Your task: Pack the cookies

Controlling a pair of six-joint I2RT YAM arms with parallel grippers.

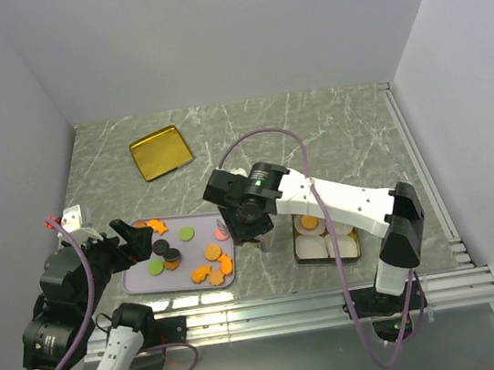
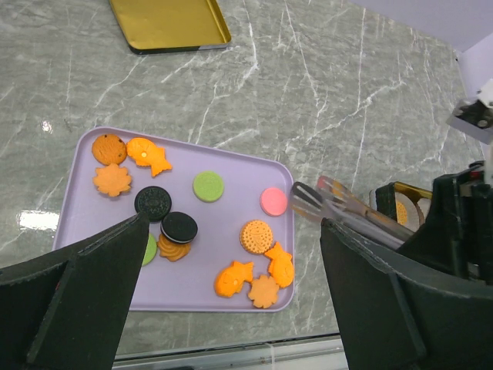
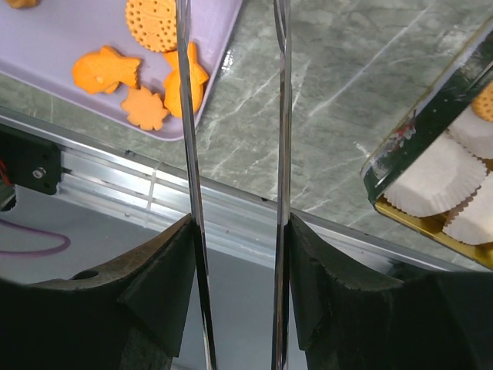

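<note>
The cookies (image 1: pixel 188 253) lie scattered on a lilac tray (image 1: pixel 141 283): orange rounds, fish and flower shapes, two black discs, green ones and a pink one (image 2: pixel 273 201). My left gripper (image 1: pixel 135 237) is open and empty, hovering at the tray's back left corner; the wrist view shows its fingers (image 2: pixel 92 270) wide apart above the cookies. My right gripper (image 1: pixel 246 227) is shut on metal tongs (image 3: pixel 189 116), whose blades stand apart. The tong tips (image 2: pixel 300 194) sit at the tray's right edge beside the pink cookie, with nothing between them.
An open tin (image 1: pixel 329 256) to the right of the tray holds white paper cups (image 3: pixel 431 181) and an orange cookie (image 1: pixel 309 223). A gold lid (image 1: pixel 160 151) lies at the back left. The table's metal front rail (image 3: pixel 115 185) runs just below the tray.
</note>
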